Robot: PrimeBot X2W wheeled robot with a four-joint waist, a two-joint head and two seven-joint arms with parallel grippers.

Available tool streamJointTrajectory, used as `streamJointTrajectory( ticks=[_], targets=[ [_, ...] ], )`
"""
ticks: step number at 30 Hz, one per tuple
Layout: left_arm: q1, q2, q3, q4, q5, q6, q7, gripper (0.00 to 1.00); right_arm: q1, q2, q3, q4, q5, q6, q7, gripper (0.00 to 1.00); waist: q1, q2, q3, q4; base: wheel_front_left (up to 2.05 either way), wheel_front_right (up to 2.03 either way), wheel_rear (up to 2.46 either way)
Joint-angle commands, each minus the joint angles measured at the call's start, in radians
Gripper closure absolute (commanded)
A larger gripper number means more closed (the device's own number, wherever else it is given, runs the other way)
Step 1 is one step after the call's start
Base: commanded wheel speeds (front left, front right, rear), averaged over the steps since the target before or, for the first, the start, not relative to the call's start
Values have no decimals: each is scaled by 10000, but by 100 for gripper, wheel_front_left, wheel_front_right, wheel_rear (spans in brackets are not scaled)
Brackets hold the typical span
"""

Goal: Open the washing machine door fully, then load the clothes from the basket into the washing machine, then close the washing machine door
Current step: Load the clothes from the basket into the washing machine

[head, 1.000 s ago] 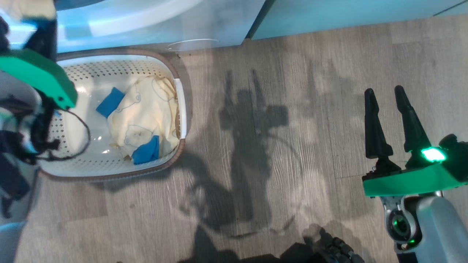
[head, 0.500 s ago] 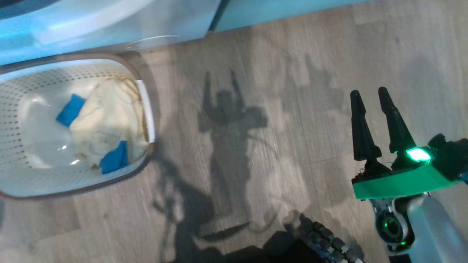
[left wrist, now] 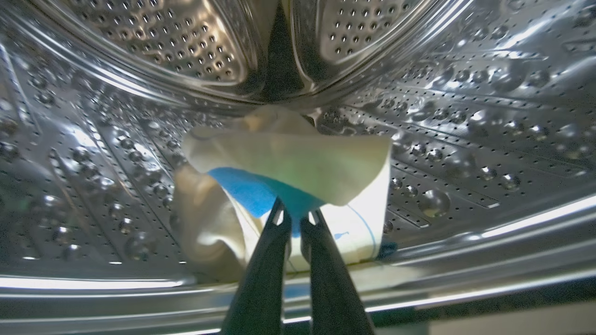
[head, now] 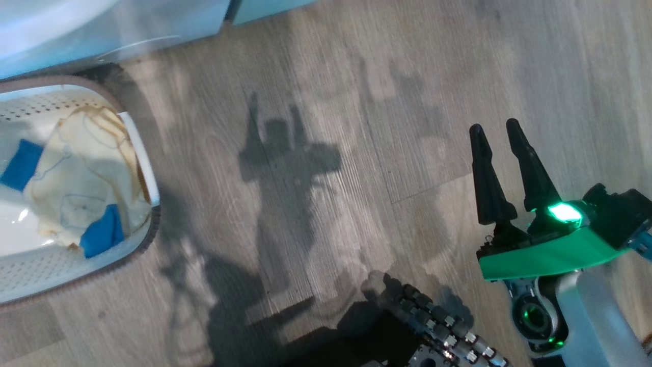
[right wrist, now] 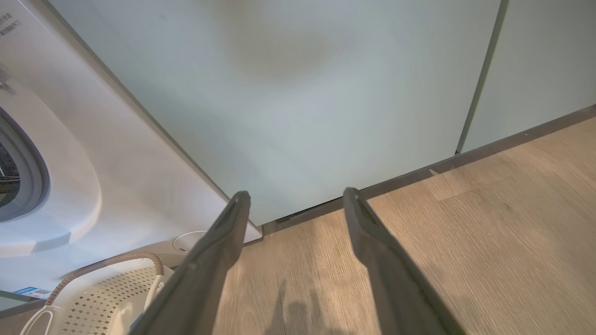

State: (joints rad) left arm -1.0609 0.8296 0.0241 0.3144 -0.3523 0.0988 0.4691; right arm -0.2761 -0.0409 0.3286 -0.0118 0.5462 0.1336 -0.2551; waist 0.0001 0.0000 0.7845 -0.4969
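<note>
Fabric fills the grip of the left pincer (left wrist: 295,216), whose two dark fingers stand almost together, clamped on a pale yellow and blue garment (left wrist: 298,158) deep inside the steel drum (left wrist: 465,116) of the washing machine (right wrist: 116,158). Just in front of the washing machine, the basket (head: 61,272) stands on the wooden floor (head: 356,102) with clothes (head: 81,188) lying in it, pale yellow with blue patches. Further out from the washing machine, before the pale green cabinet (right wrist: 302,93) beside it, the right pincer (head: 494,126) hangs above bare floor, its fingers well apart and gripping nothing.
</note>
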Motion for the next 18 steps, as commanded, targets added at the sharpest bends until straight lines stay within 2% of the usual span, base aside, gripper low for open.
streamJointTrajectory(
  ticks=[1, 4, 5, 6, 7, 8, 12, 18],
  targets=[
    [-160, 616, 264, -199, 32, -11, -14, 100, 65, -93, 142, -300, 117, -29, -67, 0, -1, 0, 80, -92, 0, 0, 0],
    [-465, 610, 122, 296, 124, 2, -91, 100, 78, -93, 170, -298, 167, -29, -67, 0, -1, 0, 137, -161, 0, 0, 0],
    [-551, 594, 79, 413, 147, 1, -151, 88, 86, -93, 163, -299, 174, -29, -67, 0, -1, 0, 155, -162, 0, 0, 0],
    [-627, 575, 29, 515, 173, -6, -217, 59, 91, -93, 149, -306, 176, -29, -67, 0, -1, 0, 173, -152, 0, 0, 0],
    [-702, 557, -23, 600, 222, 10, -305, 36, 94, -93, 130, -314, 176, -29, -67, 0, -1, 0, 192, -135, 0, 0, 0],
    [-776, 535, -61, 690, 302, 97, -394, 0, 90, -93, 114, -316, 170, -29, -67, 0, -1, 0, 211, -114, 0, 0, 0],
    [-1069, 319, -267, 1003, 435, 231, -672, 0, -13, -93, 53, -310, 87, -29, -67, 0, -1, 0, 270, 32, 0, 0, 0],
    [-1079, -258, -462, 1342, 281, 117, -1614, 0, -151, -93, -223, -275, -169, -29, -67, 0, -1, 0, 173, 429, 0, 0, 0]
  ],
)
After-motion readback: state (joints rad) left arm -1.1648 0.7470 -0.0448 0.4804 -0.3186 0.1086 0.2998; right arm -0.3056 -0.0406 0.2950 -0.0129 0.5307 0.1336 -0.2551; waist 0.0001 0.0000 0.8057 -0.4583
